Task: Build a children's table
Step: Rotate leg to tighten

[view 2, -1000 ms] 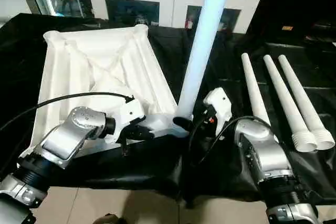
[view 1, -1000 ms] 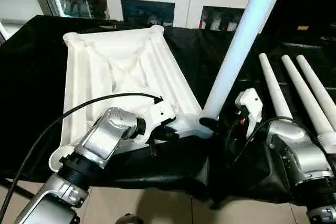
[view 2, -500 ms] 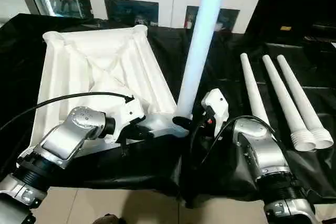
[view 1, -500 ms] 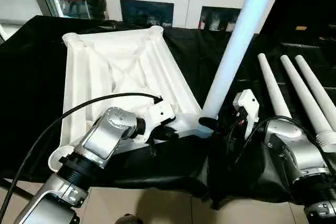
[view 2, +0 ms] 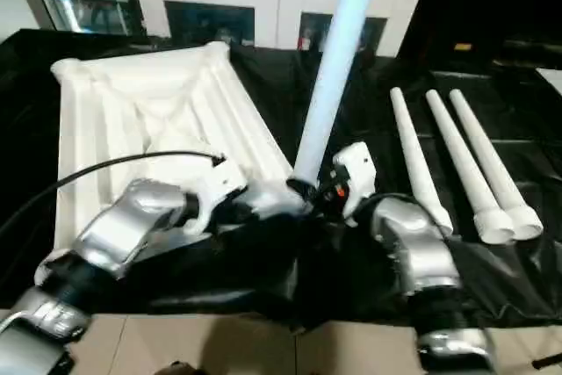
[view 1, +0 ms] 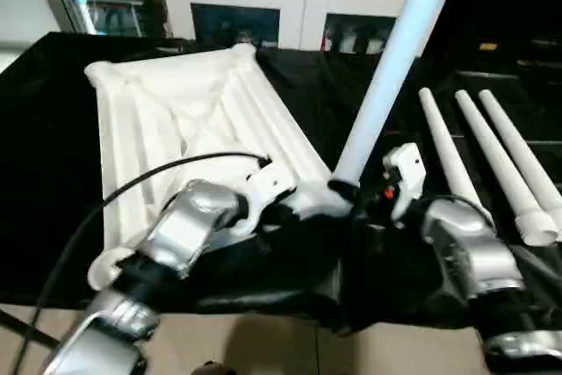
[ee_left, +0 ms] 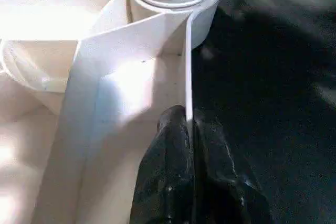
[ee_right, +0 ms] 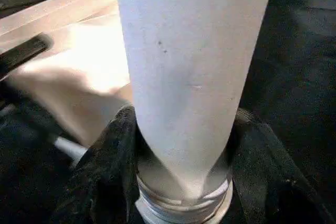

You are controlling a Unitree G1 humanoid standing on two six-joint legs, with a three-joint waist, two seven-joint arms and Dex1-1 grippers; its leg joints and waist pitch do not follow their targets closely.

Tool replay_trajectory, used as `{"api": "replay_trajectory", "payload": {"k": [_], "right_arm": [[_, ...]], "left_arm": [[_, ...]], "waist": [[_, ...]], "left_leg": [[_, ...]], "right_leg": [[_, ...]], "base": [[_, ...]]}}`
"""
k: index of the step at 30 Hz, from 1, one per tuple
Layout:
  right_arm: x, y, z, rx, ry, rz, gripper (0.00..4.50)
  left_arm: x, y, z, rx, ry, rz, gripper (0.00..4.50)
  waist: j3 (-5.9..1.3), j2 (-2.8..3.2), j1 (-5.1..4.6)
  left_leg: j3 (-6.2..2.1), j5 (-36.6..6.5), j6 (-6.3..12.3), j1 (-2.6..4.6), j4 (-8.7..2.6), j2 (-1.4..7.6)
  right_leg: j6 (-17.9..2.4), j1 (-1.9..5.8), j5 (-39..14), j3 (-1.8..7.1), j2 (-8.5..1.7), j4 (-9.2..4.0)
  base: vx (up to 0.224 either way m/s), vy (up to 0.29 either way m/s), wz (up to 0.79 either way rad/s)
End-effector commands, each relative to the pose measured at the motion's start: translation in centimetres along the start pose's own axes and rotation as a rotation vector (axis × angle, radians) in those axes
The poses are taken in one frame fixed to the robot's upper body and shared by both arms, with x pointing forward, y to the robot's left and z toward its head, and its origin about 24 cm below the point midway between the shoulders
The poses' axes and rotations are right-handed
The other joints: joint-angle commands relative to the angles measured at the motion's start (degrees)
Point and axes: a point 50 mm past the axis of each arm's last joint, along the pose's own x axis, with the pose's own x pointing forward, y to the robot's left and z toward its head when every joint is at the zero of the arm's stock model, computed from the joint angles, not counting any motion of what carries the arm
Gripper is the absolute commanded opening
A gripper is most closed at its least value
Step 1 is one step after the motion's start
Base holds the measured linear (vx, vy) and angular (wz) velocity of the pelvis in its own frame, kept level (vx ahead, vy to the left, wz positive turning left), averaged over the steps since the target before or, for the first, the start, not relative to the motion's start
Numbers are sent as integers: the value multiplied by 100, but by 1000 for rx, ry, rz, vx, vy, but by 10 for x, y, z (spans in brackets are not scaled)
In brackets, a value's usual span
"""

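Tabletop (view 1: 189,125) lies upside down on the black-draped counter (view 1: 53,173), ribs up. One leg (view 1: 391,63) stands tilted in its near corner socket; three spare legs (view 1: 487,160) lie side by side to the right. Right claw (ee_right: 181,145) pinches the standing leg's base. Left claw (ee_left: 186,124) is pressed together on the tabletop's thin edge wall.

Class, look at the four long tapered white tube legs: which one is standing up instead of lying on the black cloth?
The tapered white tube leg planted in the white ribbed tabletop's near corner socket, gripped by the right gripper. The other three legs lie side by side.
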Motion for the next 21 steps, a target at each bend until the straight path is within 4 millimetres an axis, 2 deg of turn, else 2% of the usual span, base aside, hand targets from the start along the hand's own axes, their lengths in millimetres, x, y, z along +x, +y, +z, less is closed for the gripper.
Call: {"api": "replay_trajectory", "payload": {"k": [1,4,5,8,10,12,13,16,19,20,21], "right_arm": [[5,0,-24,60,92,-167,206],[17,3,-28,109,75,-384,205],[21,5,-29,150,62,-444,205],[32,15,-30,228,39,-532,205],[39,21,-27,233,28,-549,205],[44,25,-24,222,14,-562,205],[51,31,-19,222,-8,-572,205],[56,35,-15,240,-35,-527,205],[55,35,-7,223,-87,-491,205],[54,35,-6,216,-95,-487,260],[52,33,-3,197,-110,-481,274]], "left_arm": [[7,3,14,-36,-40,77,0],[18,6,22,-86,-19,183,0],[22,6,25,-100,-29,208,0],[30,6,36,-125,-66,258,0],[33,5,41,-130,-77,272,0],[35,5,45,-138,-91,288,0],[37,4,51,-146,-109,299,0],[38,4,52,-140,-119,296,0],[36,3,50,-122,-122,269,0],[36,3,50,-118,-122,263,0],[35,2,48,-104,-123,249,0]], "waist": [[-372,-64,-20],[-374,-29,-54],[-382,-39,-61],[-403,-34,-84],[-421,-13,-72],[-418,-24,-72],[-413,-35,-72],[-406,-35,-59],[-401,-33,-50],[-398,-36,-45],[-398,-33,-49]], "left_leg": [[-163,-1084,72,119,-479,378],[-166,-1228,-60,139,-500,368],[-172,-1293,-105,143,-507,363],[-172,-1281,-105,148,-514,357],[-170,-1088,-10,140,-510,360],[-154,-951,91,129,-503,355],[-145,-980,109,132,-499,350],[-156,-1109,115,128,-513,359],[-152,-1080,149,128,-516,362],[-156,-1064,168,124,-519,364],[-153,-1049,175,124,-519,365]], "right_leg": [[-1358,169,-1056,219,-353,-466],[-1266,145,-1146,225,-342,-491],[-1235,141,-1162,224,-345,-500],[-1210,137,-854,218,-326,-488],[-1203,168,-535,204,-326,-473],[-1216,168,-298,206,-324,-463],[-1219,167,-354,212,-331,-476],[-1158,175,-543,212,-341,-496],[-1141,173,-464,213,-337,-493],[-1139,176,-461,210,-341,-493],[-1145,174,-443,212,-336,-490]], "base": [[0,0,0],[0,0,0],[0,0,0],[0,0,0],[0,0,0],[0,0,0],[0,0,0],[0,0,0],[0,0,0],[0,0,0],[0,0,0]]}}
